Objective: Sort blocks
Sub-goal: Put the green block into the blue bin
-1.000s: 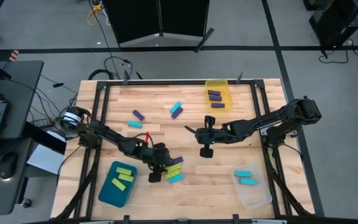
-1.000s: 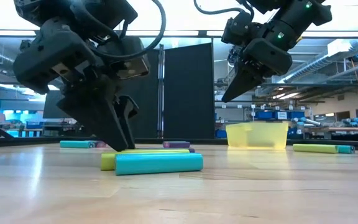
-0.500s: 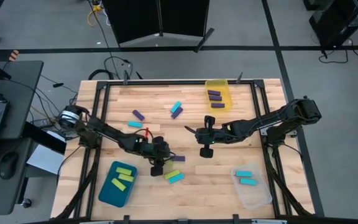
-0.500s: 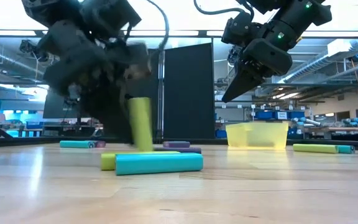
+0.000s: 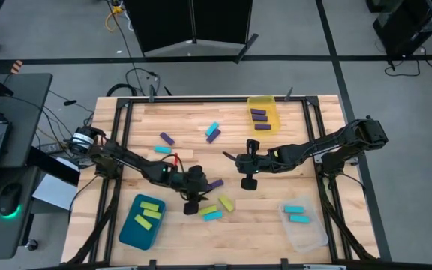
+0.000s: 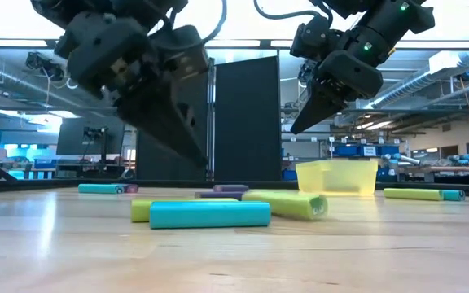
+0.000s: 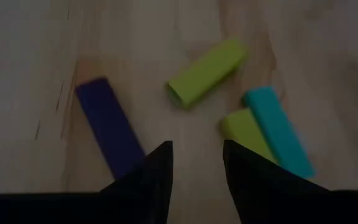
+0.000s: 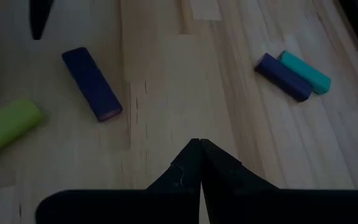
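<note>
**Sorting partway done, left claw empty over the middle cluster**

Left gripper (image 7: 194, 163) hovers above the table (image 5: 276, 214), fingers parted, nothing between them. Right below and ahead of it: a purple block (image 7: 107, 127), a loose lime block (image 7: 205, 72), and a second lime block (image 7: 244, 130) touching a cyan block (image 7: 278, 130). In the high view this cluster sits near the front middle of the table, just beside the left gripper (image 5: 192, 201).

Right gripper (image 8: 199, 163) is clenched shut, empty, raised over the table centre (image 5: 249, 182); waiting.

Already sorted: three lime blocks in the teal bin (image 5: 126, 234), three purple blocks in the yellow bin (image 5: 271, 100), two cyan blocks in the clear bin (image 5: 313, 238).

Left on the table: the four-block cluster, plus farther back a purple block (image 5: 167, 139), a cyan block (image 5: 162, 150), and a cyan and purple pair (image 5: 213, 133) touching each other.

Judgement: roughly halfway; about eight blocks loose, eight binned. Next likely pick is one from the cluster; the touching lime and cyan pair may need separating.
</note>
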### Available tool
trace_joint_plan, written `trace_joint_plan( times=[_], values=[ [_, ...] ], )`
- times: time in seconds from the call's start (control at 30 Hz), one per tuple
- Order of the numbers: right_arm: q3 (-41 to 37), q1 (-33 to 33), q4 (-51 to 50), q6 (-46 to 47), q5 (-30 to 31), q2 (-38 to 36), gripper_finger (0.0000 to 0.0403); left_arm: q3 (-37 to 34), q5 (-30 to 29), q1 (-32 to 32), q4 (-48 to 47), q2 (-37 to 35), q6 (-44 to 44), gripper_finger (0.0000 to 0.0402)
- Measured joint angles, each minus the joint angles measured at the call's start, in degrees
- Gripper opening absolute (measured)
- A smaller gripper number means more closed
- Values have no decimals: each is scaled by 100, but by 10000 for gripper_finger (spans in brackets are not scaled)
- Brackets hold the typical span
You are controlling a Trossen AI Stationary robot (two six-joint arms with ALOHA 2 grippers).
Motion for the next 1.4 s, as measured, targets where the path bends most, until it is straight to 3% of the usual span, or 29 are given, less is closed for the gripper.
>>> trace_joint_plan(
  times=[0.27,0.5,0.63,0.87,1.1,1.4],
  values=[
    [-2,20,13,272,-158,0,17,380,209,0,17,-7,907,149],
    [-2,220,-12,241,-201,4,16,697,1219,272,4,237,1866,132],
    [-7,422,-558,317,-17,-193,17,1093,1682,441,-149,564,2277,122],
    [-7,797,-1561,1005,477,-824,13,1876,1991,572,-850,1250,3082,121],
    [-4,977,-1732,1067,568,-1113,16,2512,2227,645,-1237,1788,3383,152],
    [-4,1034,-1925,1115,693,-1128,15,2684,1887,639,-1271,2037,3813,210]
  ],
)
